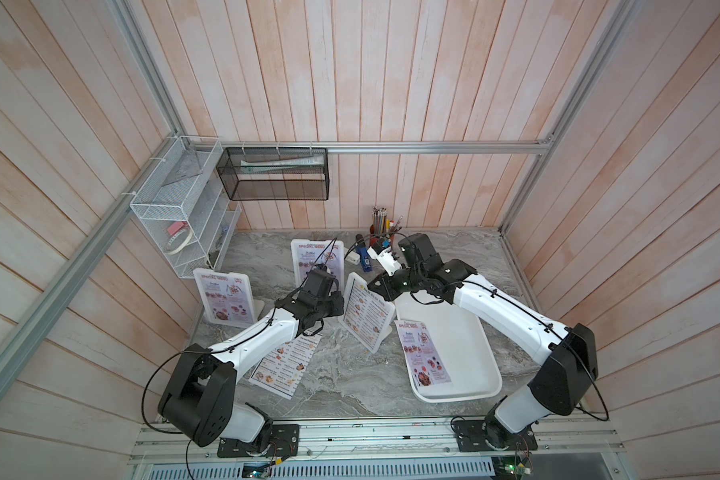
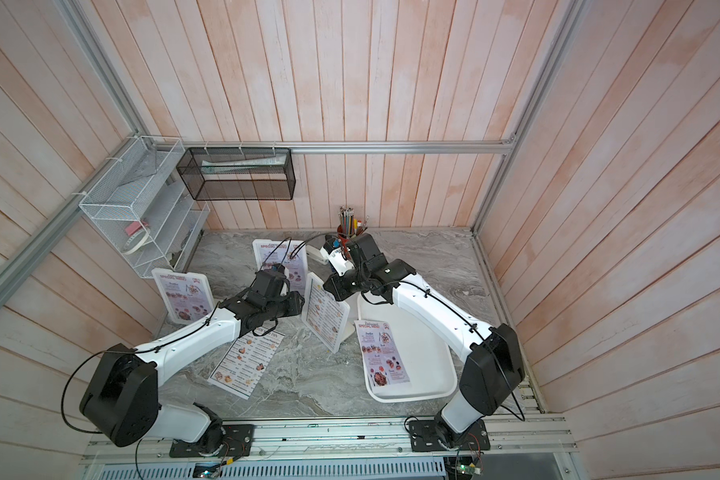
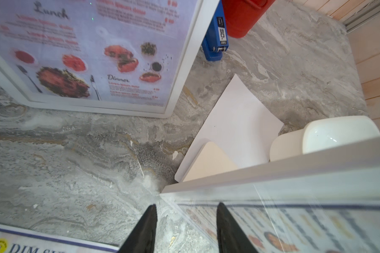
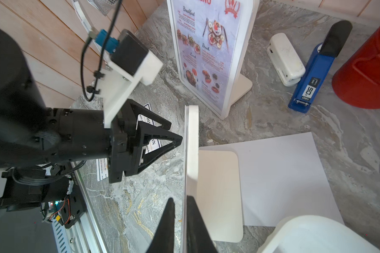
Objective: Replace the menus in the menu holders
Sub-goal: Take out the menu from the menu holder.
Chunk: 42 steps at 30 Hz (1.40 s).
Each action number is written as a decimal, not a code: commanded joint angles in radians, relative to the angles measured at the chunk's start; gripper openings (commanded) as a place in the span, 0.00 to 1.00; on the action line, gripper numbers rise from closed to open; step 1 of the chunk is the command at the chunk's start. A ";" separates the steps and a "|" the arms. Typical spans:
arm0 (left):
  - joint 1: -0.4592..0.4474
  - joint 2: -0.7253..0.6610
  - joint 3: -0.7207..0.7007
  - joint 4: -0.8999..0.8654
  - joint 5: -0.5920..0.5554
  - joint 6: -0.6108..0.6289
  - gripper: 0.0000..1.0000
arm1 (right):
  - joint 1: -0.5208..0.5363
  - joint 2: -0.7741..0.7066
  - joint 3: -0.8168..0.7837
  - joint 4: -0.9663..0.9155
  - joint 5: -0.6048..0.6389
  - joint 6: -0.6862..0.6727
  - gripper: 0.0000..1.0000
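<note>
Right wrist view: the right gripper (image 4: 180, 197) has its jaws narrow, astride the thin top edge of the middle menu holder (image 4: 192, 142); whether they clamp it cannot be told. The left gripper (image 4: 176, 132) is half wide, tips at that holder's face, holding nothing. A blank white sheet (image 4: 283, 175) behind the holder's foot shows in the wrist views only. In both top views this holder, at table centre, carries a DIM SUM INN menu (image 1: 364, 318). At 4 o'clock the white tray (image 1: 458, 399) holds one SPECIAL MENU sheet (image 1: 422, 353). At 7 o'clock a loose DIM SUM INN sheet (image 1: 283, 365) lies on the grey marble table (image 1: 341, 386). At 9 and 11 o'clock a second holder (image 1: 225, 297) and a third holder (image 1: 304, 257) show SPECIAL MENU pages. At 12 o'clock a red cup (image 1: 377, 230) holds pencils before plank walls.
</note>
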 commanded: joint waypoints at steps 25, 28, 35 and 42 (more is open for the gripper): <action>0.011 -0.155 0.076 -0.139 -0.091 0.067 0.48 | 0.001 0.066 0.073 -0.091 -0.035 0.008 0.09; 0.010 -0.160 0.075 -0.144 -0.096 0.069 0.48 | 0.001 0.066 0.063 -0.082 -0.039 0.013 0.08; 0.010 -0.171 0.073 -0.149 -0.093 0.065 0.48 | 0.001 0.060 0.067 -0.067 -0.037 0.038 0.04; 0.003 -0.175 0.061 -0.121 -0.064 0.039 0.48 | -0.004 0.045 0.069 -0.046 -0.047 0.082 0.00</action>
